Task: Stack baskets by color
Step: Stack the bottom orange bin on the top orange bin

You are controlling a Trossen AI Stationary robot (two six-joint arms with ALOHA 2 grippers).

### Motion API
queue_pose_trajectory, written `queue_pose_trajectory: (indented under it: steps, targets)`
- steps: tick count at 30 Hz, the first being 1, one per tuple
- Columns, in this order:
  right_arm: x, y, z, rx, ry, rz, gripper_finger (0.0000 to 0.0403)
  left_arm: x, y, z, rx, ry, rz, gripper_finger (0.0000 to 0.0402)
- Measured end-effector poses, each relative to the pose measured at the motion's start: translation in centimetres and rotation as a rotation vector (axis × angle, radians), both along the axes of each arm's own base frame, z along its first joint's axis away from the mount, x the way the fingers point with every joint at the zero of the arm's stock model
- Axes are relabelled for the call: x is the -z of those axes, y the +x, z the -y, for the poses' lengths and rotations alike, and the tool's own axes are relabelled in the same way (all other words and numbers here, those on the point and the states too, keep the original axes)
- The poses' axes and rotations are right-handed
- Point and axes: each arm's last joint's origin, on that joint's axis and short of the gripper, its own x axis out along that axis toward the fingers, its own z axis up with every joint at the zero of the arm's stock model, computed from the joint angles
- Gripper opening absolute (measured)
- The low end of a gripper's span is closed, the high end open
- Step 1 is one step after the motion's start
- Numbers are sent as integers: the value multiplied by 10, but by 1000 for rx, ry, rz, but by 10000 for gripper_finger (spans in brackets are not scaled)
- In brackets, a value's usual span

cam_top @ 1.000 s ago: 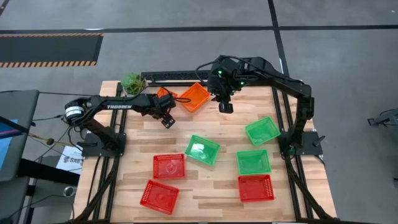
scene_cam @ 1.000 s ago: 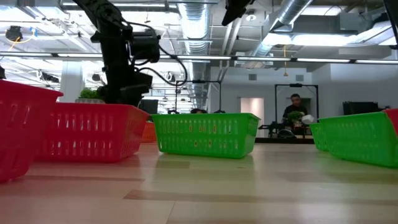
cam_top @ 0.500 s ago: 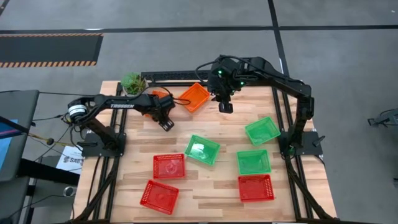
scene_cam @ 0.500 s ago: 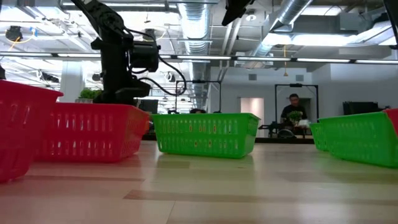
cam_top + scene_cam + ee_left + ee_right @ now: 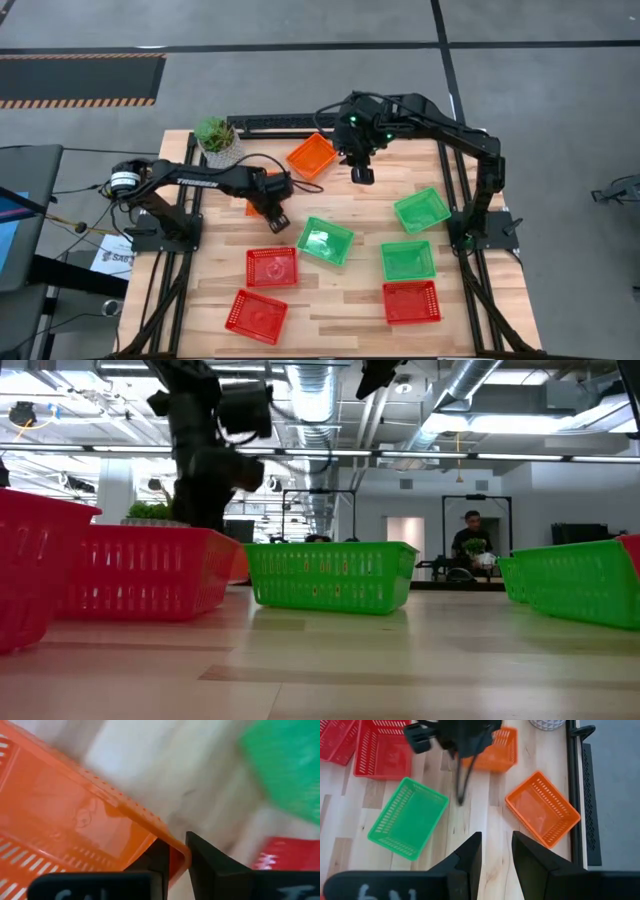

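My left gripper (image 5: 275, 217) is shut on an orange basket (image 5: 252, 207), mid-table on the left side and mostly hidden under the arm. A second orange basket (image 5: 312, 156) rests on its bottom near the far edge. My right gripper (image 5: 362, 173) hangs open and empty high above the table just right of that basket. Three green baskets (image 5: 325, 240) (image 5: 421, 210) (image 5: 407, 260) and three red baskets (image 5: 272, 267) (image 5: 257, 315) (image 5: 411, 302) stand singly on the near half. My left gripper has the orange basket's wall at its rim (image 5: 176, 851), close to a corner, with one finger (image 5: 152, 862) inside the basket and the other (image 5: 210, 865) outside. The fingers come steeply from above. I cannot tell whether the basket is clear of the table.
A green plant in a white pot (image 5: 218, 136) stands at the far left corner. The middle green basket (image 5: 407, 817) lies just right of my left gripper, and a red basket (image 5: 382, 752) just nearer than it. Bare wood (image 5: 330, 305) shows at the near middle.
My left gripper has swung from beside the plant toward the near edge and a little right, turning as it went. The orange basket it holds has come with it, away from the far edge toward the middle green basket.
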Motion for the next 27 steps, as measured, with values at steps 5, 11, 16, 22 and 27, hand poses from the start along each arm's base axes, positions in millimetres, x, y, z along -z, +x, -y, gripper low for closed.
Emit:
queue_pose_trajectory:
  steps: [5,11,16,22,27]
  targets:
    - [0,0,0,2,1,0,129,-7,16,7,44,16,143,34]
    - [0,0,0,21,14,1,129,-7,17,5,36,25,156,51]
    - [0,0,-1,13,27,4,141,-7,18,7,66,-19,165,114]
    - [0,0,-2,-9,59,13,169,-8,18,12,71,-201,180,205]
    - [14,14,-5,-48,36,41,187,-26,9,18,53,-286,195,230]
